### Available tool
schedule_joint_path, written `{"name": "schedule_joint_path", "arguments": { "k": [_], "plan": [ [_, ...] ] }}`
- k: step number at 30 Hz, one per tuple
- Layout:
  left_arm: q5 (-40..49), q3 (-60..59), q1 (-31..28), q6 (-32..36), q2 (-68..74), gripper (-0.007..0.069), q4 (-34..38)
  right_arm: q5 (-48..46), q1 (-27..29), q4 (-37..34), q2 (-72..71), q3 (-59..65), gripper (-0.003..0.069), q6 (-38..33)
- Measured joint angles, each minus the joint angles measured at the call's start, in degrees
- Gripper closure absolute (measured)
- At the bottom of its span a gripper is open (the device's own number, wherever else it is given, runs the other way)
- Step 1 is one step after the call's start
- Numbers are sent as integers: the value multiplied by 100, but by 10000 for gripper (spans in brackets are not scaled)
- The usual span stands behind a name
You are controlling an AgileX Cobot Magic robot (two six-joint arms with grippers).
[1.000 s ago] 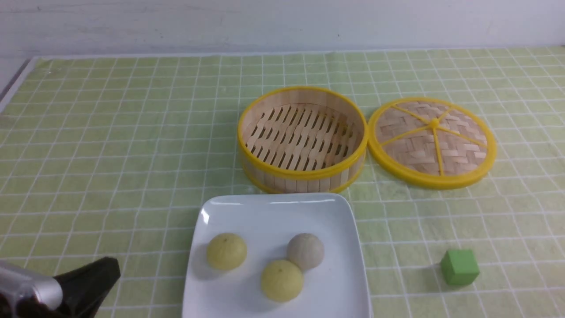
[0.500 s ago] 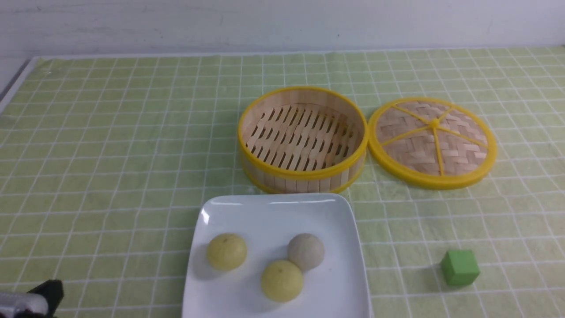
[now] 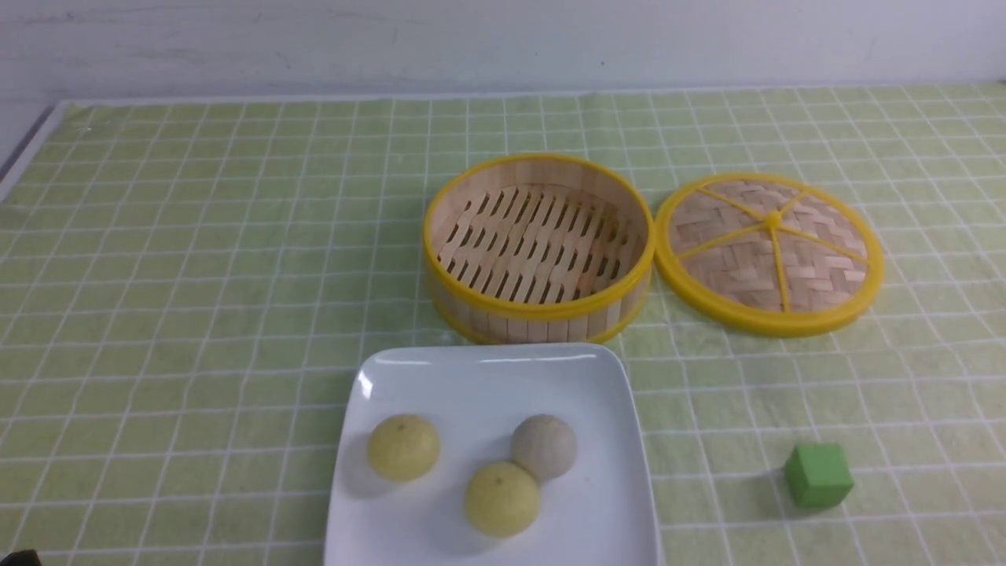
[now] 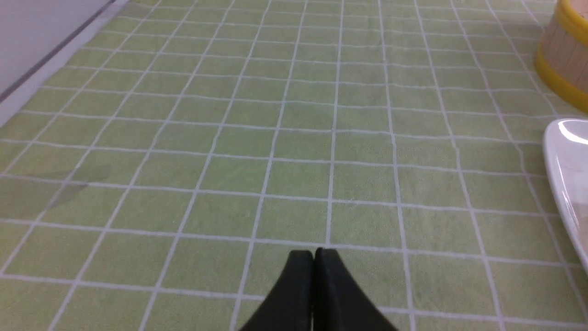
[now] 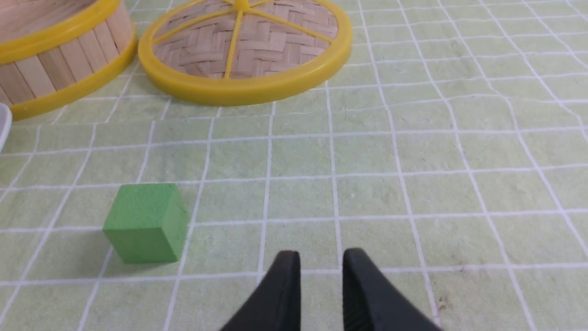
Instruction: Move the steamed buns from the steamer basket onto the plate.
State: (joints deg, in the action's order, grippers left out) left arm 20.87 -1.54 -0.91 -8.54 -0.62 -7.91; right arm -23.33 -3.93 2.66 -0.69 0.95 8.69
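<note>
While your left tool (image 4: 314,262) was pressed together, your right tool (image 5: 321,257) stood spread with nothing between its tips. Nearest the right one lay a green cube (image 3: 819,475); farther from it, between your two tools, the plate (image 3: 581,511) held three steamed buns (image 3: 501,500), and beyond was the steamer basket (image 3: 542,306), beside the woven lid (image 3: 774,259).

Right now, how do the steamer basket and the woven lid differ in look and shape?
The steamer basket has upright walls; the woven lid is flat. The basket's floor is slatted, whereas the lid has yellow spokes meeting at a central knob. Both are round, with yellow rims.
</note>
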Motion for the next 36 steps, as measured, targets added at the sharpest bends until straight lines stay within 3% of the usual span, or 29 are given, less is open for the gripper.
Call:
{"name": "schedule_joint_path", "arguments": {
  "k": [36],
  "plan": [
    [34, 4, 0, 0, 0, 586, 0, 0, 0, 0, 0, 0, 452, 0]
  ]
}}
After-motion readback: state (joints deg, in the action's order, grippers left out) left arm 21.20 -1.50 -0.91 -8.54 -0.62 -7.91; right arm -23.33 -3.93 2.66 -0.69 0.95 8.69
